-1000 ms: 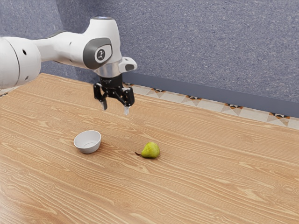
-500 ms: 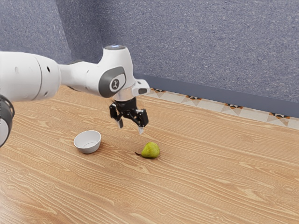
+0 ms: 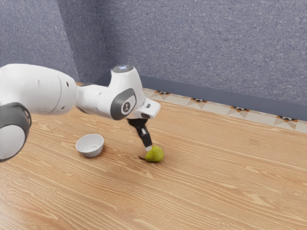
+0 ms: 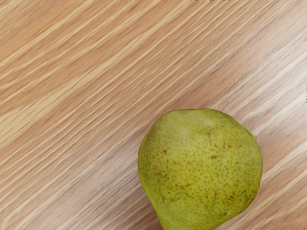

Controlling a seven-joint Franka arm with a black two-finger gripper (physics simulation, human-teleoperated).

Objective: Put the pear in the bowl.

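Note:
My black gripper (image 3: pixel 147 148) is tilted, its tip at the upper edge of the green pear (image 3: pixel 155 154) in the exterior view. It is seen from the side there, one finger lined up with the other, so its state cannot be told. The pear lies on the table with its stem toward the white bowl (image 3: pixel 90 145), which stands apart from it on the exterior view's left, with nothing in it. In the wrist view the pear (image 4: pixel 201 167) is large and close under my hand.
The wooden table (image 3: pixel 216 191) extends around the pear and bowl. Behind it run a patterned tile strip (image 3: pixel 218 105) and a blue-grey wall (image 3: pixel 206 43). The arm reaches in from the exterior view's left, above the table behind the bowl.
My hand has come down and toward the exterior view's right, to the pear, and has turned so that its fingers line up from the side. The pear and bowl have not moved.

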